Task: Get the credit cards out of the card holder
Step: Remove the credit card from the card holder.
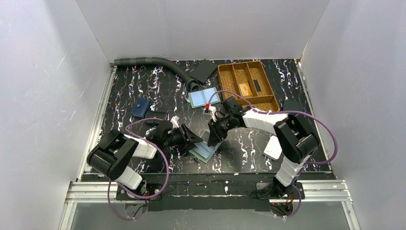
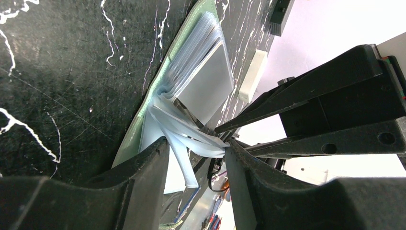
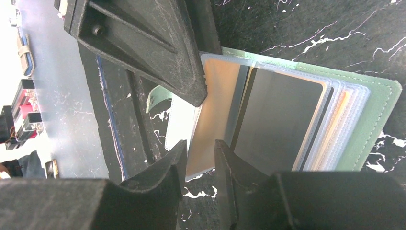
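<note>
The card holder [image 1: 203, 154] lies open near the table's front, its teal-green edge [image 3: 378, 120] under a fan of clear sleeves [image 2: 191, 72]. A grey card [image 3: 282, 120] sits in the top sleeve, also visible in the left wrist view as a pale grey card [image 2: 208, 86]. My left gripper [image 2: 196, 143] is open, its fingers straddling several loose bent sleeves; one sleeve touches a finger. My right gripper [image 3: 200, 146] is open around the lower edge of a tan leaf [image 3: 215, 115] beside the grey card. In the top view the left gripper [image 1: 191, 139] and right gripper [image 1: 212, 139] meet over the holder.
A second holder with pale-blue panels [image 1: 203, 97] lies behind the right gripper. A brown divided tray [image 1: 248, 85] stands at the back right, a blue wallet [image 1: 140, 108] at the left, a grey hose [image 1: 153, 61] along the back. A white rectangular piece [image 1: 273, 147] lies by the right arm.
</note>
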